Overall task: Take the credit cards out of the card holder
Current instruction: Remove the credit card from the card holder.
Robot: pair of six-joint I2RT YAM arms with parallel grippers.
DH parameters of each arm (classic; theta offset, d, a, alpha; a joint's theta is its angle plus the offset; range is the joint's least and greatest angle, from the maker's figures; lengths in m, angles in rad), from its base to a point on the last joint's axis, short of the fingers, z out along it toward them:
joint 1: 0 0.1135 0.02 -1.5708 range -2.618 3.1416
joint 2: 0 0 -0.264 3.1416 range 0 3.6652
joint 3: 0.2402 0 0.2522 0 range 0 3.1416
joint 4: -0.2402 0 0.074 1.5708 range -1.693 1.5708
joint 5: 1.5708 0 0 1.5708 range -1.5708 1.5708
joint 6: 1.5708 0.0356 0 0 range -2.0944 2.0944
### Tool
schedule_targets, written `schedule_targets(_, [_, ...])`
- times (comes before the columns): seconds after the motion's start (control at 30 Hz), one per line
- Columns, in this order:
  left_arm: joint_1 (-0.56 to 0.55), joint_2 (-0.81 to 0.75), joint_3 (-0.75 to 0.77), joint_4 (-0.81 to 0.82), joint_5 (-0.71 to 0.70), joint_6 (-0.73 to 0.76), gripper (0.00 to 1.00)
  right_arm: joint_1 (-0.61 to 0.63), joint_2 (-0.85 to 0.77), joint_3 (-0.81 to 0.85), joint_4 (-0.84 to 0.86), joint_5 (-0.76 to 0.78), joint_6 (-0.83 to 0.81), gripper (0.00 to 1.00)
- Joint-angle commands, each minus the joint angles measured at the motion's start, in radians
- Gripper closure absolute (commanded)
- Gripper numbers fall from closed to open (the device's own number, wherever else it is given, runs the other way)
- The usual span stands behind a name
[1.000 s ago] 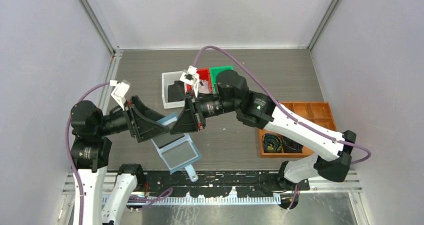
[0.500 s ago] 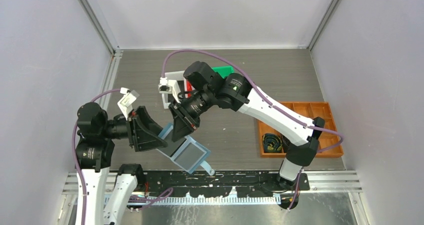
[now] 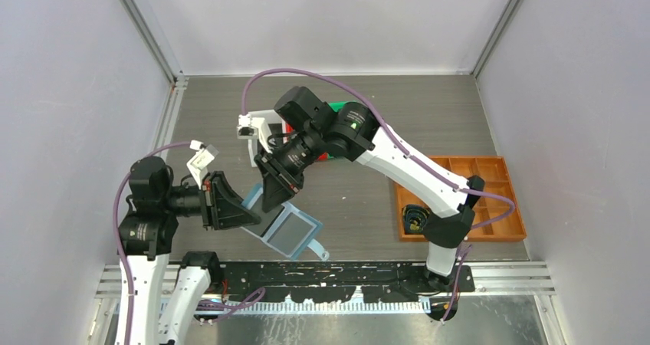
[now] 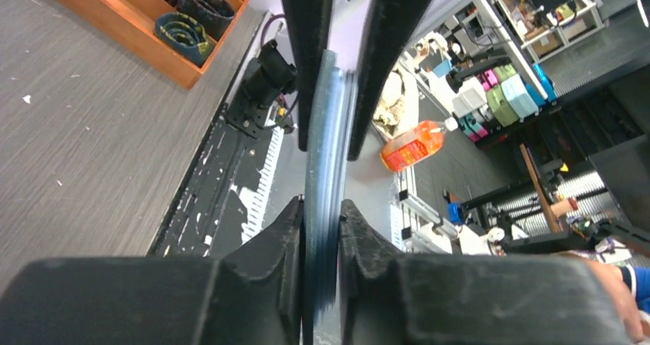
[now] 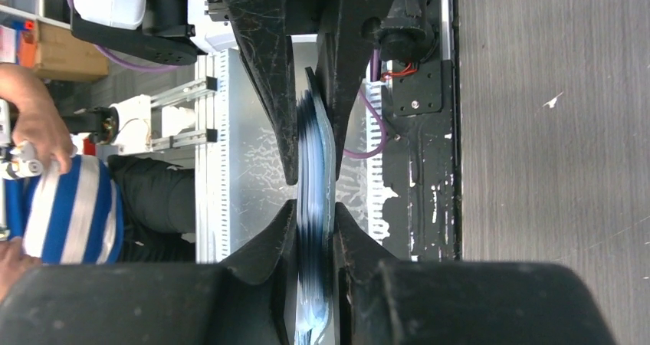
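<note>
Two tools on one item. Left tool (image 3: pixel 247 216) pinched on the open blue card holder (image 3: pixel 293 234), which is held tilted near the counter's (image 3: pixel 352 199) near edge. Right tool (image 3: pixel 270 201) pinched on its far side. Orange tray (image 3: pixel 500 207) at the right edge.

One card holder (image 3: pixel 291 234), two grippers (image 3: pixel 247 216) (image 3: pixel 270 199), one orange tray (image 3: pixel 490 159)

Bare tabletop (image 3: pixel 360 199) lies open in the middle and at the far left and far right. The bins (image 3: pixel 266 118) block the far centre, the orange tray (image 3: pixel 494 175) the near right. The right arm (image 3: pixel 398 165) slants across the middle; the left arm (image 3: pixel 153 199) fills the near left. Both jaws clamp the wallet (image 3: pixel 291 234), tips nearly meeting.
</note>
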Motion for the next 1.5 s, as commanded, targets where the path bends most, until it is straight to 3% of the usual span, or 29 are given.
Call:
schedule_targets(0.0, [0.001, 0.041, 0.045, -0.097, 0.02, 0.105, 0.91, 0.007, 0.035, 0.091, 0.007, -0.036, -0.002, 0.85])
schedule_targets(0.07, [0.001, 0.03, 0.049, -0.099, 0.001, 0.121, 0.99, 0.005, 0.036, 0.084, 0.043, -0.019, 0.017, 0.7])
schedule_targets(0.13, [0.001, 0.014, 0.061, -0.098, -0.044, 0.143, 1.0, -0.009, 0.003, -0.002, 0.136, -0.008, 0.072, 0.59])
schedule_targets(0.3, [0.001, -0.029, 0.058, 0.014, -0.161, 0.057, 1.0, -0.081, -0.231, -0.458, 0.679, -0.121, 0.369, 0.46])
schedule_targets(0.43, [0.001, -0.042, 0.051, 0.109, -0.186, -0.046, 1.0, -0.102, -0.435, -0.776, 1.039, -0.157, 0.508, 0.42])
schedule_targets(0.6, [0.001, -0.046, 0.04, 0.194, -0.186, -0.149, 1.0, -0.102, -0.561, -0.946, 1.144, -0.143, 0.539, 0.42])
schedule_targets(0.67, [0.001, -0.054, 0.032, 0.221, -0.194, -0.176, 1.0, -0.101, -0.578, -0.98, 1.174, -0.133, 0.561, 0.46])
schedule_targets(0.8, [0.001, -0.059, 0.013, 0.245, -0.173, -0.2, 1.0, -0.104, -0.56, -0.945, 1.085, -0.111, 0.547, 0.71])
schedule_targets(0.83, [0.001, -0.057, 0.007, 0.24, -0.167, -0.203, 0.92, -0.104, -0.547, -0.91, 1.008, -0.096, 0.511, 0.76])
schedule_targets(0.9, [0.001, -0.053, 0.0, 0.188, -0.175, -0.193, 0.54, -0.104, -0.502, -0.829, 0.845, -0.068, 0.425, 0.82])
schedule_targets(0.93, [0.001, -0.05, 0.0, 0.157, -0.177, -0.184, 0.42, -0.104, -0.481, -0.784, 0.769, -0.061, 0.386, 0.84])
schedule_targets(1.0, [0.001, -0.04, 0.004, 0.124, -0.175, -0.171, 0.29, -0.104, -0.446, -0.72, 0.66, -0.048, 0.33, 0.88])
schedule_targets(1.07, [0.001, -0.019, 0.013, 0.098, -0.162, -0.152, 0.24, -0.104, -0.425, -0.679, 0.592, -0.033, 0.286, 0.9])
schedule_targets(1.17, [0.001, 0.011, 0.037, 0.028, -0.14, -0.087, 0.28, -0.104, -0.416, -0.645, 0.532, -0.025, 0.23, 0.9])
schedule_targets(1.33, [0.001, 0.022, 0.051, -0.001, -0.089, -0.05, 0.5, -0.104, -0.415, -0.62, 0.497, -0.03, 0.178, 0.91])
schedule_targets(1.47, [0.001, 0.014, 0.043, 0.015, -0.073, -0.063, 0.67, -0.105, -0.396, -0.6, 0.478, -0.039, 0.167, 0.84])
